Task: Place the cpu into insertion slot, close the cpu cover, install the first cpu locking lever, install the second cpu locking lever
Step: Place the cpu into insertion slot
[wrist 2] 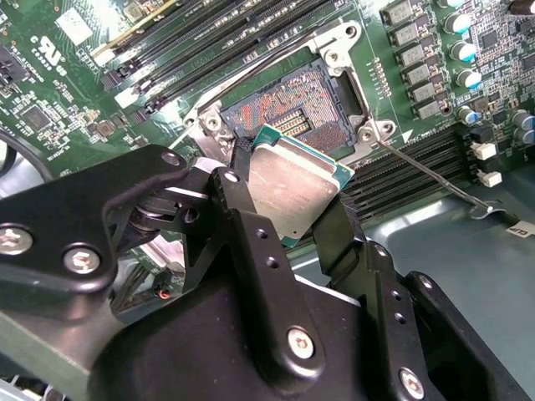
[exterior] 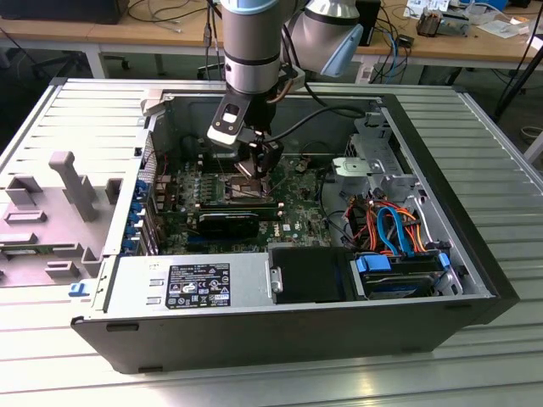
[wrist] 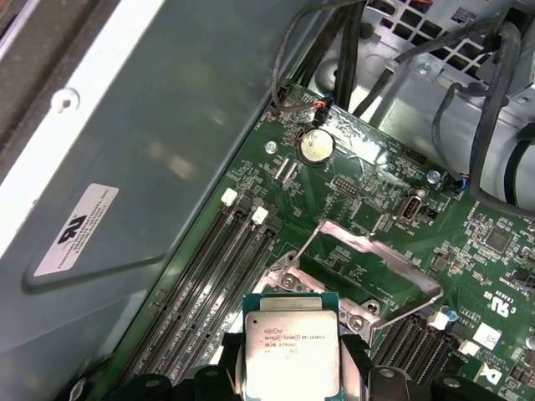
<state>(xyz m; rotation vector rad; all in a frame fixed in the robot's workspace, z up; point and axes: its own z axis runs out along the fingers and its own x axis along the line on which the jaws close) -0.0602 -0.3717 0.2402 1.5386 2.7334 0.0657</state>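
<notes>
Inside one open black desktop case (exterior: 297, 339), one black two-fingered gripper (wrist 2: 288, 200) is pinching one small square grey-topped cpu (wrist 2: 292, 188), tilted over a corner of one silver-rimmed square insertion slot (wrist 2: 292, 104), well inside the green motherboard's (wrist 2: 75, 100) edges. If it is landing skewed, it is risking bent socket contacts. Two thin wire levers (wrist 2: 435, 177) are lying released.

Arm (exterior: 252, 47) drops in from above, last link near vertical. Blue-capped joint (exterior: 335, 38) sits beside it, toward exterior view's right. Wrist tilted; pale block (exterior: 227, 125) mounted on side toward exterior view's left. Black cable (exterior: 307, 119) loops off wrist. My gripper (exterior: 259, 167) black, pointing down. In second wrist view, my two fingers (wrist 2: 238, 196) are closed in on opposite edges of cpu (wrist 2: 288, 188), pinching it between them, metal top facing back toward my wrist.
</notes>
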